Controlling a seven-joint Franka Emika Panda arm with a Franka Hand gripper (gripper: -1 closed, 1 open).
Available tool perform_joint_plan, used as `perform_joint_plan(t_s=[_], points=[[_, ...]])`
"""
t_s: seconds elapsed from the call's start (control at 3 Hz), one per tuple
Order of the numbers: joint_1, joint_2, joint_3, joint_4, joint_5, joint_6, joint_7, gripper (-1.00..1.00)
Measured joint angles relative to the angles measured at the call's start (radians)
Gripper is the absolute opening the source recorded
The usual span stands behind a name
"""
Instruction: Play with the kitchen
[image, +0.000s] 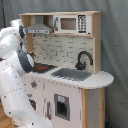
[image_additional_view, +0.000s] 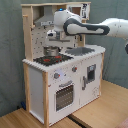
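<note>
The arm is reaching in under the grey hood (image_additional_view: 46, 21) of the toy kitchen (image_additional_view: 65, 75), its hand (image_additional_view: 52, 44) holding a small metal pot (image_additional_view: 50, 51) just above the red-ringed stove (image_additional_view: 50, 59). The fingers are closed on the pot. The kitchen is standing on the wooden floor against a grey curtain.

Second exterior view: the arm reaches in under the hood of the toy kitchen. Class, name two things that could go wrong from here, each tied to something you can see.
1. The gripper hangs just above the stove, holding what looks like a small metal pot. Coming down too fast could knock it hard against the stove.
2. The arm sits close under the hood, so lifting straight up might hit it.
</note>
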Motion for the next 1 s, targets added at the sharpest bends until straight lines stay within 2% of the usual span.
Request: perform_joint_plan(t_s=[0.67, 1.0], points=[[0.057, 0.102, 0.000, -0.004, -0.046, -0.162, 0.084, -1.00], [0.071, 0.147, -0.001, -0.014, -0.090, -0.238, 0.119, -1.00]])
